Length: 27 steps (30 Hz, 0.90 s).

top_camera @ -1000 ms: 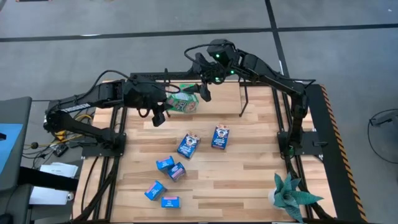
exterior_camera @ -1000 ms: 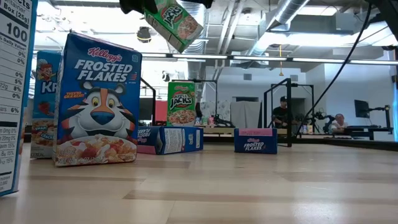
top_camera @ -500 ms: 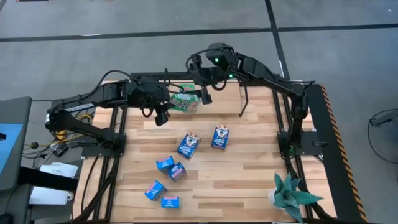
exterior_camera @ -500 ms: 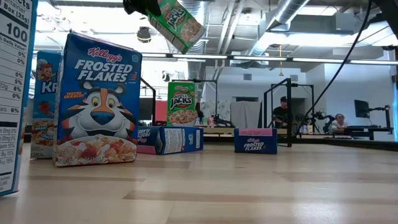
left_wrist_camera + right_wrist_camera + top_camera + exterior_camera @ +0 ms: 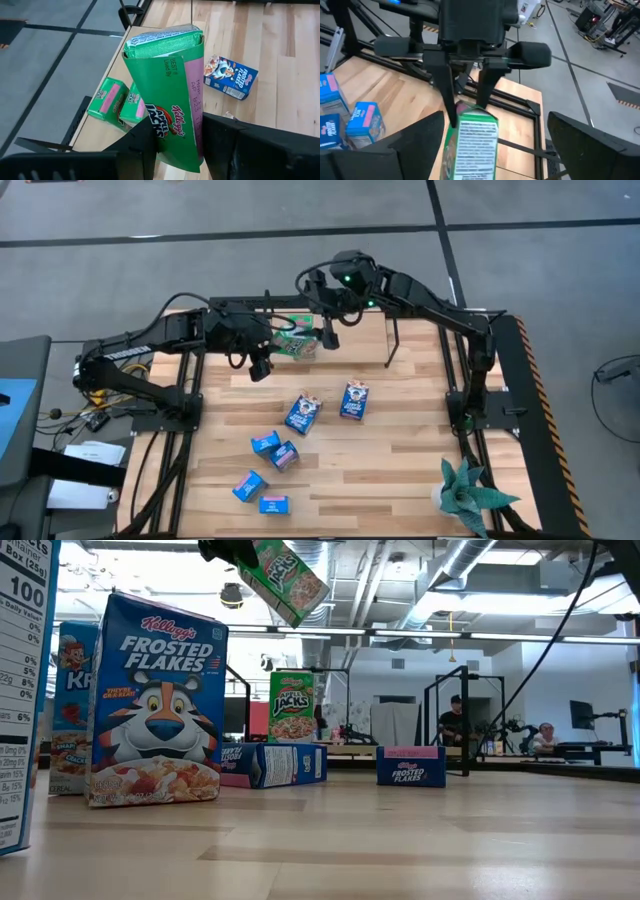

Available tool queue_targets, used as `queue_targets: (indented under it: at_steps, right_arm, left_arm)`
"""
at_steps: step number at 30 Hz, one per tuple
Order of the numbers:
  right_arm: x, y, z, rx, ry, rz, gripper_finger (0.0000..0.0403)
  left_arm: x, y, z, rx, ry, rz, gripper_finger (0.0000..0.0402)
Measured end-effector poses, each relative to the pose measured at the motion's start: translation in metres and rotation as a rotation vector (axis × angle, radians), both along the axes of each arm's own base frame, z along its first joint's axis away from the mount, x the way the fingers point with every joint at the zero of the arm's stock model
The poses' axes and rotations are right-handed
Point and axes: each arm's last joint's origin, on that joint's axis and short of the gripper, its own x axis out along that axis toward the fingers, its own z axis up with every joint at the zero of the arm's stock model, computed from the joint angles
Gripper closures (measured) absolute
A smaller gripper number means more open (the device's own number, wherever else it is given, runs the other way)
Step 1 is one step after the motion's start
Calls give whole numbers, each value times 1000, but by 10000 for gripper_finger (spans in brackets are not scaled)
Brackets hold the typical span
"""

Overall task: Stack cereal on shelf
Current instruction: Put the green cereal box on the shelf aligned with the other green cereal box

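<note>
Toward twelve o'clock over the shelf [image 5: 300, 330], left gripper [image 5: 177, 142] clamps a green cereal box [image 5: 167, 95] — handover step; right gripper [image 5: 490, 145], fingers apart, must close on it.

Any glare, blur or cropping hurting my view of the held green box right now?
Low view: bright ceiling lights behind; the green box sits at the frame's top edge, the left hand mostly cropped. Left wrist view: the box is sharp, its print readable. Right wrist view: the right hand's dark fingers loom blurred in the foreground. High view: even light, no glare.
</note>
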Motion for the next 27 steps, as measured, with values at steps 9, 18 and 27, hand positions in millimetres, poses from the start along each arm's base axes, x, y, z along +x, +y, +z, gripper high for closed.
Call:
queue_targets:
  at_steps: [9, 18, 27]
  right_arm:
    - [29, 4, -34, 38, 87, 19, 19]
    - [27, -3, -33, 43, 77, 7, 19]
    - [35, -8, -47, 87, 121, 27, 19]
  left_arm:
    - [2, 1, -2, -1, 9, 2, 292]
    - [2, 0, -2, 5, 13, -7, 292]
    - [2, 0, -2, 9, 15, -12, 292]
